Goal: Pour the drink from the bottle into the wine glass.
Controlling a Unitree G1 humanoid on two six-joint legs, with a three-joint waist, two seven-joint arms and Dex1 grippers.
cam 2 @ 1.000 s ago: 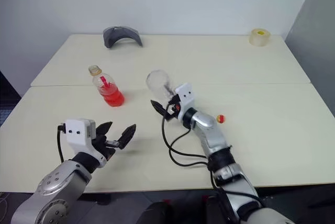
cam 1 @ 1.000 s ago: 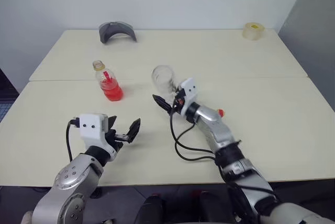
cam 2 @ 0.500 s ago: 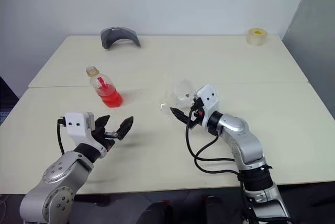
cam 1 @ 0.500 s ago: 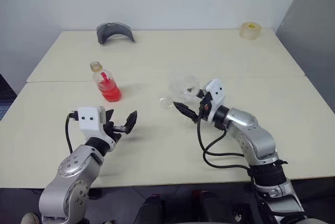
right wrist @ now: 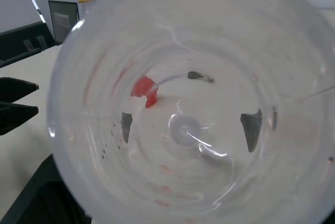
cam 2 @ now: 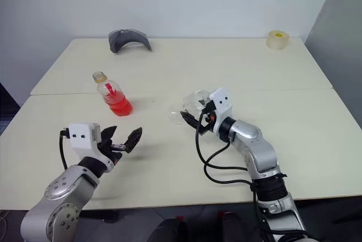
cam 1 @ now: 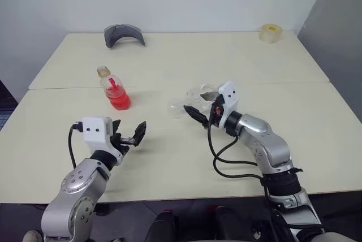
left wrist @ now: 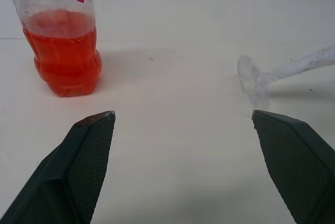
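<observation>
The bottle (cam 1: 114,87) stands uncapped at the table's left, with the red drink (cam 1: 120,100) in its lower part. The wine glass (cam 2: 195,99) lies tipped on its side at mid-table. Its foot (left wrist: 250,77) is low by the table and points left. Its bowl sits between the wide-spread fingers of my right gripper (cam 1: 194,105), mouth toward the wrist (right wrist: 183,130). Whether those fingers press on the bowl I cannot tell. My left gripper (cam 1: 129,132) hovers open and empty near the front left, pointing at the space between bottle (left wrist: 63,35) and glass foot.
A grey curved object (cam 1: 124,33) lies at the back left and a roll of tape (cam 1: 270,33) at the back right. A seam crosses the table (cam 1: 317,106) behind the bottle. My right arm's black cable (cam 1: 226,165) loops over the tabletop.
The wine glass went from upright to lying on its side, foot swinging left. My right gripper shifted right and drew back with the bowl. The left gripper barely moved.
</observation>
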